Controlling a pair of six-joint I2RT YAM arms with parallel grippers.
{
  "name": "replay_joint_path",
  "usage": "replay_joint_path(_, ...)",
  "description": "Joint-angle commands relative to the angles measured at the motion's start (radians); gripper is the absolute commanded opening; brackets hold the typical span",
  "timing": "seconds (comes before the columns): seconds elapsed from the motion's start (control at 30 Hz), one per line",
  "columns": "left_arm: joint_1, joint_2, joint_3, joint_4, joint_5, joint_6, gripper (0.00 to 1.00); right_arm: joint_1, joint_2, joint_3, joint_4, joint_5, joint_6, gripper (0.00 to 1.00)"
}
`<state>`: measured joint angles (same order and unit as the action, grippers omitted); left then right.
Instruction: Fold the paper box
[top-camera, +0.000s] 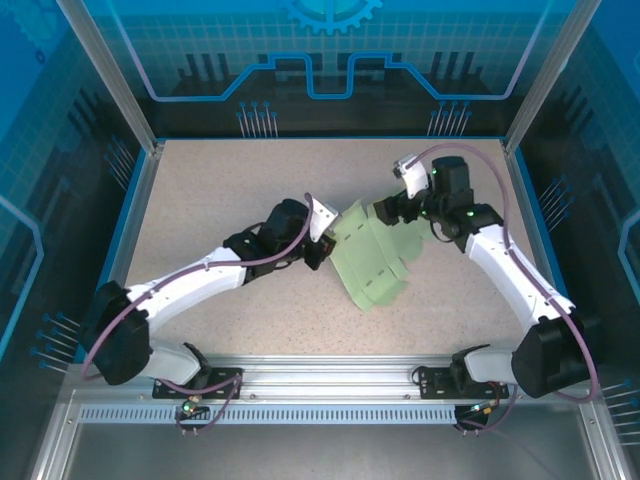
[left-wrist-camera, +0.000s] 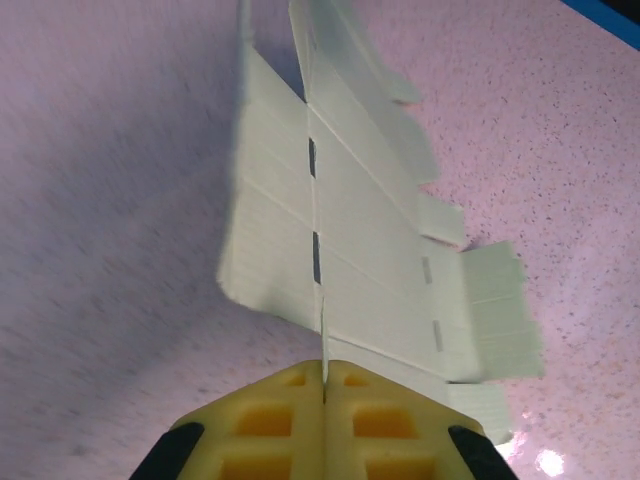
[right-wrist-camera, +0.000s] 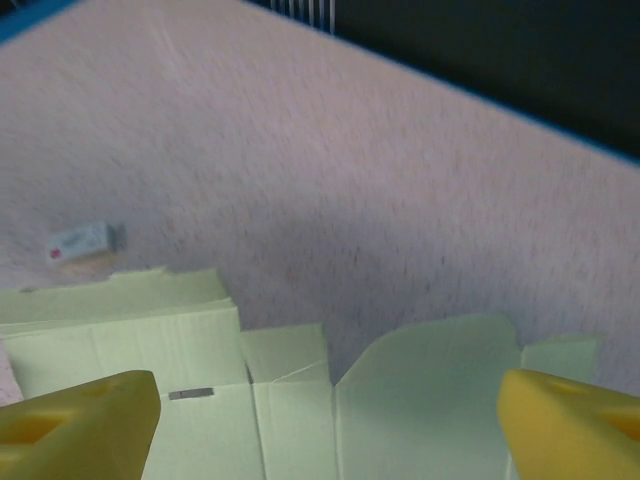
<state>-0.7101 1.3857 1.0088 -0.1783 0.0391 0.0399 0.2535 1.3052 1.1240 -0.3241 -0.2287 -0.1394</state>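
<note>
Operator, your box (top-camera: 375, 255) lies near the middle of the counter (top-camera: 220, 190), between the two arms. It is a flat die-cut sheet of pale green card, not yet a closed shape; its flaps and creases show plainly. From above, the near part rests on the counter and the left side rises toward your left claw (top-camera: 322, 245), which stands at the sheet's left edge.

In the left wrist view, the left claw (left-wrist-camera: 324, 375) is pressed together. The thin edge of the box (left-wrist-camera: 370, 270) runs straight into the seam between the yellow pads (left-wrist-camera: 270, 410), so the claw is pinching the card. From that pinch the sheet stands on edge, leading away from the camera. One panel turns to the left of the crease, and the wider part with its flaps spreads to the right. Dark slots sit along the crease.

Your right claw (top-camera: 385, 212) is at the sheet's far right corner. In the right wrist view, the right claw (right-wrist-camera: 325, 420) is spread wide, its yellow fingers (right-wrist-camera: 80, 420) at the two lower corners. The box (right-wrist-camera: 420, 390) lies between and beyond them. Whether either finger touches the card, I cannot tell.

A small white scrap (right-wrist-camera: 85, 240) lies on the counter just beyond the sheet's edge.
</note>
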Motion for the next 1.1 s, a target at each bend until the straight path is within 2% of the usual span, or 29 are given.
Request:
replay_joint_path(0.0,-0.004,-0.062,0.061,-0.126,-0.053,0.212,0.0,-0.011,-0.002,0.067,-0.03,-0.251,-0.165,0.88)
replay_joint_path(0.17,-0.005,-0.094,0.167,-0.223,-0.052,0.336,0.0,0.019,0.017,0.138,-0.127,-0.312,-0.338,0.85)
replay_joint_path(0.27,-0.004,-0.089,0.217,-0.255,-0.058,0.363,0.0,0.058,-0.002,0.131,-0.152,-0.325,-0.47,0.85)
replay_joint_path(0.4,-0.005,-0.091,0.243,-0.263,-0.058,0.387,0.0,0.082,-0.013,0.122,-0.147,-0.337,-0.569,0.84)
replay_joint_path(0.7,-0.004,-0.097,0.258,-0.277,-0.059,0.413,0.0,0.11,-0.001,0.16,-0.093,-0.152,-0.645,0.84)
replay_joint_path(0.93,-0.005,-0.103,0.263,-0.282,-0.063,0.428,0.0,0.116,0.053,0.227,-0.16,-0.153,-0.686,0.84)
replay_joint_path(1.07,-0.006,-0.112,0.261,-0.277,-0.057,0.431,0.0,0.132,0.105,0.291,-0.245,-0.207,-0.728,0.82)
